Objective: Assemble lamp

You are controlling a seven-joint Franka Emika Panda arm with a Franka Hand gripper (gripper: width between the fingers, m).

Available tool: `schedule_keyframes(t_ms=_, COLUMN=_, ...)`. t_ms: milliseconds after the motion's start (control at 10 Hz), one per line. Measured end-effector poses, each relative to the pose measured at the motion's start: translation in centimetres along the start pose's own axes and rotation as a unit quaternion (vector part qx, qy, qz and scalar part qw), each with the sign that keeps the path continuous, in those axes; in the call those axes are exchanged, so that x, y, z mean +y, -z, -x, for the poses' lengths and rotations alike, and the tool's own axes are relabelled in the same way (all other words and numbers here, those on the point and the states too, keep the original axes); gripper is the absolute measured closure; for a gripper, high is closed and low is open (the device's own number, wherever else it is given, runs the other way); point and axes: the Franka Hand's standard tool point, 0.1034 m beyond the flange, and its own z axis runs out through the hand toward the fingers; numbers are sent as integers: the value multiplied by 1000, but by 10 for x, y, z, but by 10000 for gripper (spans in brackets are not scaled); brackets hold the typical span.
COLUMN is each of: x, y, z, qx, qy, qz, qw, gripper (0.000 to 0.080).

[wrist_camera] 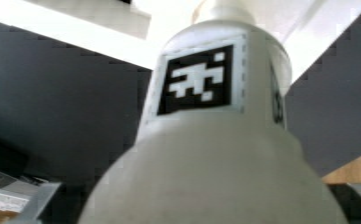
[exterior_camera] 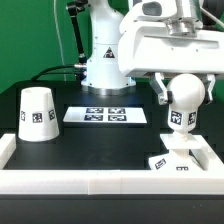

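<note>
On the exterior view's left the shade (exterior_camera: 37, 112) stands alone on the black surface (exterior_camera: 80, 140), wide end down and well apart from the rest. In the middle, farther back, lies the marker board (exterior_camera: 105, 115).

On the right my hand (exterior_camera: 185, 92) is narrowed onto the bulb (exterior_camera: 183, 103). My fingers (exterior_camera: 161, 93) press either side of the ball, and I hold it upright with its neck pointing down over the base (exterior_camera: 176, 160). The base lies flat near the right front corner. I cannot tell whether the neck is seated in the base yet. My wrist view shows little beyond the bulb's white body and its tag (wrist_camera: 203, 85).

I judge the bulb light and stiff, a hard plastic shell, but smooth and round, so it may swivel between two flat pads. Across the ball's widest part seems the right hold, with the neck kept plumb. The shade looks equally light, and its sloped wall is likely to slide in a grip.
</note>
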Motion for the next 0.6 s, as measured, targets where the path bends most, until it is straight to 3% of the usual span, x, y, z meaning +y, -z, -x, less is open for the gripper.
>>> schedule_keyframes(t_ms=300, x=-1, y=-7, z=9, qx=-3, qy=-1, qz=1, qw=1000, gripper=223)
schedule_keyframes(t_ms=600, x=0, y=-10, z=8, qx=19, qy=0, qz=8, qw=1000, gripper=223)
